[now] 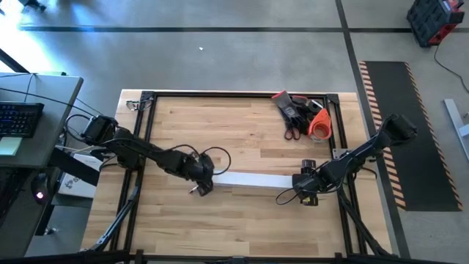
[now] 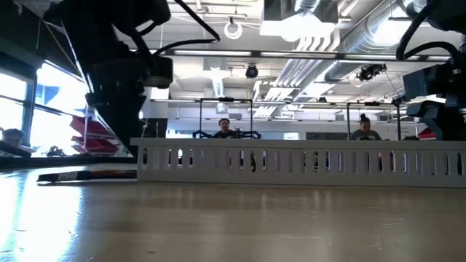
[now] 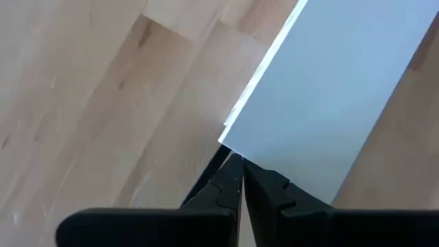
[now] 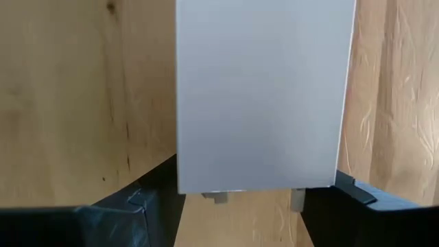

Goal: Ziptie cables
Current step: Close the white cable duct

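Observation:
A long white plastic channel (image 1: 249,180) lies flat on the wooden table, running left to right; in the low view its slotted side wall (image 2: 291,161) shows. My left gripper (image 3: 242,165) is shut at the channel's left end (image 1: 201,187). My right gripper (image 4: 250,189) is at the channel's right end (image 1: 302,185), with one finger on each long side. The cables are in plain sight in the high view. My left gripper's shut fingertips (image 3: 233,175) meet the channel's left end edge near one corner (image 3: 230,137), slanting down from the table's left. Whether they press on it I cannot tell. My right gripper pinches the channel's right end across its width, one finger (image 4: 156,189) on each long side (image 4: 180,180), pointing down. The channel lies on the table.
A heap of red, black and orange tools (image 1: 300,114) sits at the far right of the table. A black metal frame (image 1: 146,110) borders the tabletop. A desk with a keyboard (image 1: 18,117) stands off the left edge. People sit in the room behind (image 2: 222,129).

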### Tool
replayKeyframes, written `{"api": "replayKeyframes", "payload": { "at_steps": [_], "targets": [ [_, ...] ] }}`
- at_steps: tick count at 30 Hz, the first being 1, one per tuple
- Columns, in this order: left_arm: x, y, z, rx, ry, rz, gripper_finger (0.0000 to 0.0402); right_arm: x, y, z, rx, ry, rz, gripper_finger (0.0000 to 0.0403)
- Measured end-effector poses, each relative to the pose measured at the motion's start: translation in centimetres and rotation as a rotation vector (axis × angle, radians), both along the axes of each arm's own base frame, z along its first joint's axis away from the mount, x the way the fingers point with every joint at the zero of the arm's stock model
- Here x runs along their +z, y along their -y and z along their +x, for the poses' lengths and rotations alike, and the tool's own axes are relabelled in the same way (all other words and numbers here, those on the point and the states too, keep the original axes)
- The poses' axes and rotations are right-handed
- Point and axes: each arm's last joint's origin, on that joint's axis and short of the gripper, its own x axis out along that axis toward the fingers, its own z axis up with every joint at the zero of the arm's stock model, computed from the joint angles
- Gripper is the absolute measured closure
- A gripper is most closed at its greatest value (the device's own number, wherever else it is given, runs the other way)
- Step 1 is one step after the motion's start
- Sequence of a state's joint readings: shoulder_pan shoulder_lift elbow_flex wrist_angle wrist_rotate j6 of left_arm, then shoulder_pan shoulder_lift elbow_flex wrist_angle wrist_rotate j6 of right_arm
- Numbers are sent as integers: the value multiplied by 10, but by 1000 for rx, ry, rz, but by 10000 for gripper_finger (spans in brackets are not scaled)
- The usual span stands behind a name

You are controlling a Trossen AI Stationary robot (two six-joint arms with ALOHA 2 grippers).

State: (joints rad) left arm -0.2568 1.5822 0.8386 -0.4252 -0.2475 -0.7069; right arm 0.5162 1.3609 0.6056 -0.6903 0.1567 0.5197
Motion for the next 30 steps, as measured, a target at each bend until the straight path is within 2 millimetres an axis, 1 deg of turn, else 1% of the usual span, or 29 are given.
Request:
{"api": "replayKeyframes", "payload": {
  "at_steps": [4, 7, 11, 16, 18, 21, 23, 25, 30],
  "targets": [
    [1, -7, 1, 35, -11, 40, 401, 0, 2, 0, -29, -11, 10, 173],
    [2, -9, -3, 58, -44, 53, 401, 0, 2, 1, -34, 3, 5, 173],
    [5, -6, -13, 73, -107, 58, 401, 1, 1, 3, -26, 15, 5, 173],
    [4, -4, -23, 97, -185, 56, 401, 1, 1, 2, -25, 13, 5, 173],
    [5, -3, -20, 97, -159, 48, 401, 1, 1, 2, -23, 12, 7, 173],
    [8, -1, -9, 64, -48, 31, 401, 1, 1, 3, -11, 18, 13, 173],
    [8, -1, -5, 31, -12, 18, 401, 0, 1, 2, -10, 1, 13, 173],
    [8, -2, -3, 22, 5, 11, 401, 0, 2, 1, -10, -13, 15, 173],
    [9, -4, -3, 54, 21, 57, 401, 0, 2, 0, -23, -17, 16, 174]
  ]
}}
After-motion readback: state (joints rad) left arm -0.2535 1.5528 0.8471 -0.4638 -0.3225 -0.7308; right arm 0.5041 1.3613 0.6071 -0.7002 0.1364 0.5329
